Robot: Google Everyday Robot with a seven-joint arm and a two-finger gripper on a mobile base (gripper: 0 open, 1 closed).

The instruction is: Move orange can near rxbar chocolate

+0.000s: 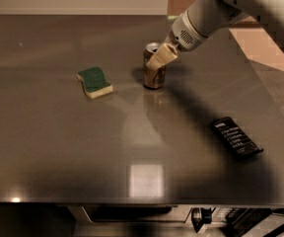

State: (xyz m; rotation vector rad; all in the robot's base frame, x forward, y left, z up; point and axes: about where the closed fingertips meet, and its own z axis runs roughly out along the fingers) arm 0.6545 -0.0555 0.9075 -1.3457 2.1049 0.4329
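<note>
The orange can [154,75] stands upright on the dark table [58,147], a little behind its middle. My gripper [161,58] reaches down from the upper right on a white arm and sits at the can's top right, covering part of its rim. The rxbar chocolate [236,137], a flat black bar with white lettering, lies on the right side of the table, well to the front right of the can and apart from the gripper.
A green-and-yellow sponge [94,81] lies left of the can. The table's right edge [275,107] runs close to the bar. Its front edge [132,202] is near the bottom, with dark equipment below it.
</note>
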